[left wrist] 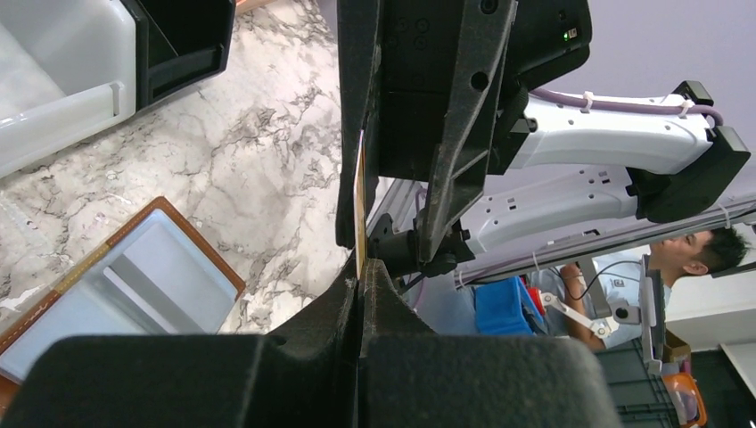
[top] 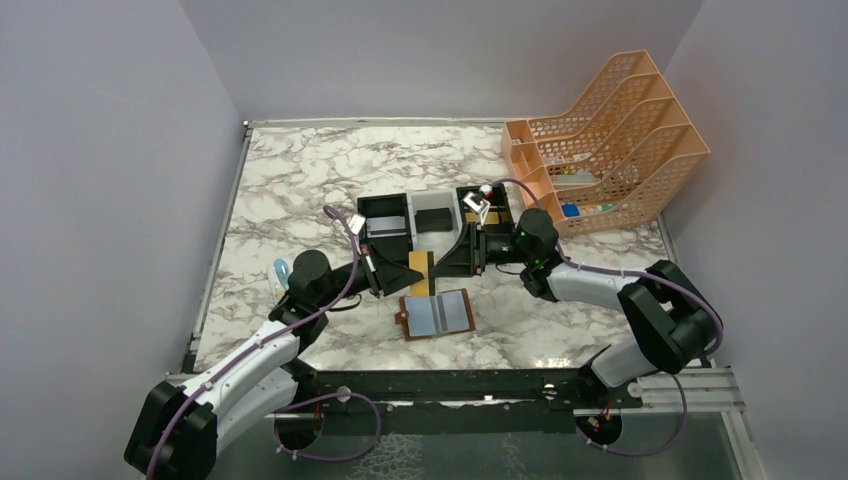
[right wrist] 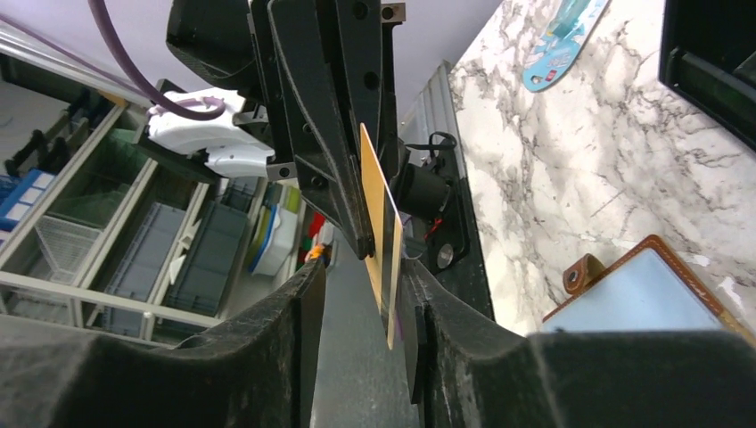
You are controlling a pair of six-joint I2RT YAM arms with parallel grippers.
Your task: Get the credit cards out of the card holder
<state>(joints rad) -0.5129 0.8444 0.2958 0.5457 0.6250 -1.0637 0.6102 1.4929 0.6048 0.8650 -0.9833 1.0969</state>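
Thin gold-tan credit card (top: 420,272) is hanging at 12 o'clock from the open brown card holder (top: 437,314). Left gripper (left wrist: 360,272), reaching from 9 o'clock, is clamping it; right gripper (right wrist: 364,272), from 3 o'clock, is straddling it, jaws narrow.

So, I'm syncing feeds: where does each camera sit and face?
Top: above and behind the bases, looking down at the table; both arms show.
Left wrist: looks past its own fingers at the right end effector.
Right wrist: past its own fingers at the left end effector.
All three share the gold card and holder.
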